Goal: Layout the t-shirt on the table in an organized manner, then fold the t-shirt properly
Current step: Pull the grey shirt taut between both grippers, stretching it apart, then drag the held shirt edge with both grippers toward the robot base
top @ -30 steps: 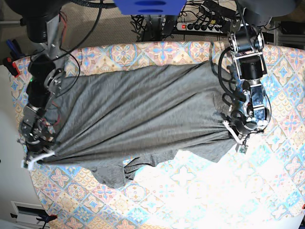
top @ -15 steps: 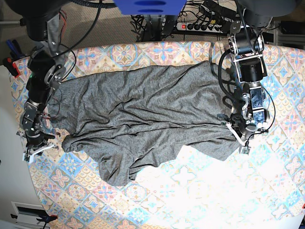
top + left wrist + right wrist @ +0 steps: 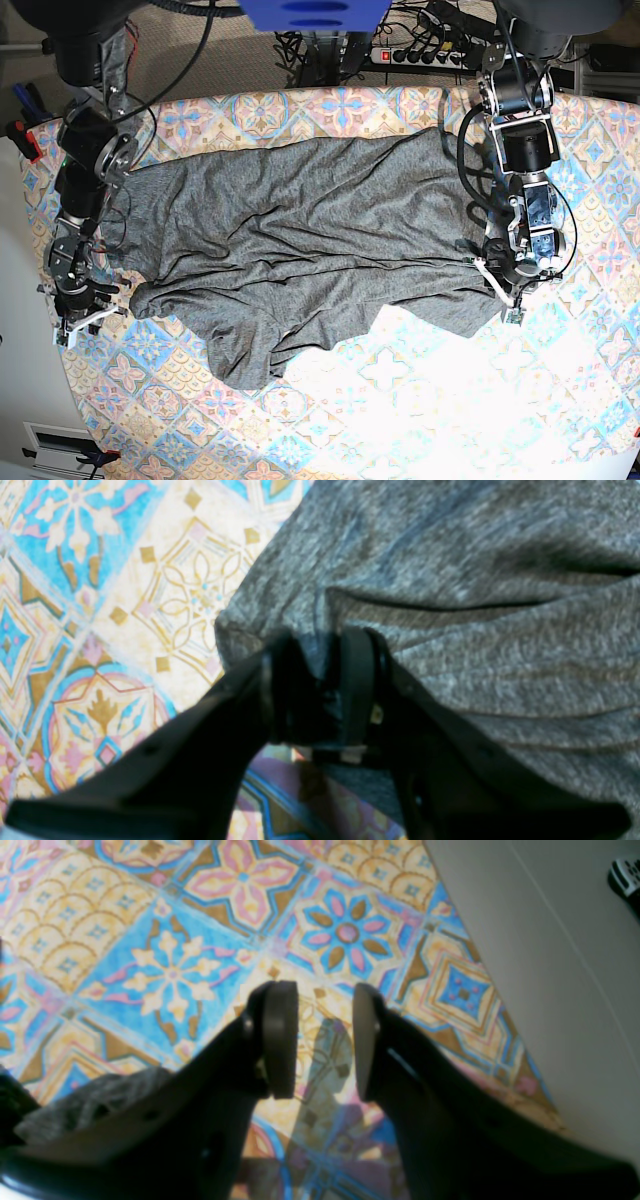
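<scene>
The dark grey t-shirt [image 3: 300, 240] lies wrinkled and slack across the patterned table [image 3: 400, 400]. Its lower edge bunches into a folded flap near the front left. My left gripper [image 3: 497, 288], on the right of the base view, is partly open at the shirt's right edge; the left wrist view shows grey fabric [image 3: 475, 580] loose between its fingers [image 3: 320, 680]. My right gripper [image 3: 85, 318], on the left of the base view, is open and empty just left of the shirt. The right wrist view shows its jaws apart [image 3: 320, 1040] over bare tablecloth [image 3: 175, 965], with a bit of shirt [image 3: 90, 1100] beside it.
The table's edge and pale floor [image 3: 550, 990] lie close beside my right gripper. A power strip and cables [image 3: 420, 55] sit behind the table's far edge. Bare tablecloth shows in front of the shirt, brightly lit at the front right.
My right gripper has let go of the shirt's left edge and opened. The shirt, stretched taut a second ago, has gone slack and drawn back to the right. My left gripper has partly opened too.
</scene>
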{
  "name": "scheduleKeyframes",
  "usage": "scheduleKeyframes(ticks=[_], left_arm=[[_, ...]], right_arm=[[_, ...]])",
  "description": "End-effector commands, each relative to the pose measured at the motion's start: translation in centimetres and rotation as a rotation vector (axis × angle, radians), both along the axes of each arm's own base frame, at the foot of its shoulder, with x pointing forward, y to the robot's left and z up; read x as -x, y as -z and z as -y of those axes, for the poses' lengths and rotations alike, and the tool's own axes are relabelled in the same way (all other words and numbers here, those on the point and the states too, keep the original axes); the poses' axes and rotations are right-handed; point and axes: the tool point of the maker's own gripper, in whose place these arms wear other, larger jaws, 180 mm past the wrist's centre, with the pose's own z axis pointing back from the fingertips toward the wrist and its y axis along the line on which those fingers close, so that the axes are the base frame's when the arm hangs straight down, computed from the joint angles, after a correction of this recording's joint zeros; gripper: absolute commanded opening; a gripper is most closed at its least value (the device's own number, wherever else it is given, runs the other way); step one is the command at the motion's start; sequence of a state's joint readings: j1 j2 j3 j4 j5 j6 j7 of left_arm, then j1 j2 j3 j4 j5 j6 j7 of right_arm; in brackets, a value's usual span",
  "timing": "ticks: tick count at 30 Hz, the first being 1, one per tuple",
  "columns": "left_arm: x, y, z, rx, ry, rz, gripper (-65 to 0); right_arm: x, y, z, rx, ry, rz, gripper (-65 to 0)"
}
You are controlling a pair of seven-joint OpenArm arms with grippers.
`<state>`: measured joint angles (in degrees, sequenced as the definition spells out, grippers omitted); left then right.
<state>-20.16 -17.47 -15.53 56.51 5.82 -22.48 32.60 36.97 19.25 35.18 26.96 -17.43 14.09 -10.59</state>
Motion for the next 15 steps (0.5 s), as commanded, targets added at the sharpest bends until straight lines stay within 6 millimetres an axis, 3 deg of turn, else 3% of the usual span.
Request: scheduleKeyframes(ticks=[1, 5, 9, 15], left_arm=[[-1.0, -1.3, 0.0, 0.003, 0.005, 0.034, -48.0], [-1.7, -2.5, 0.1, -0.001, 0.011, 0.072, -47.6], [-3.2, -5.2, 2.2, 0.006, 0.037, 0.165, -47.5], [-3.8, -7.7, 4.2, 0.011, 0.064, 0.249, -47.5]], right_arm=[[-1.4, -3.2, 1.4, 0.031, 0.015, 0.08, -46.6], [-1.4, -3.2, 1.4, 0.031, 0.015, 0.08, -46.5], [-1.4, -3.2, 1.4, 0.03, 0.014, 0.081, -46.4], [-1.4, -3.1, 1.3, 0.029, 0.011, 0.079, -46.4]])
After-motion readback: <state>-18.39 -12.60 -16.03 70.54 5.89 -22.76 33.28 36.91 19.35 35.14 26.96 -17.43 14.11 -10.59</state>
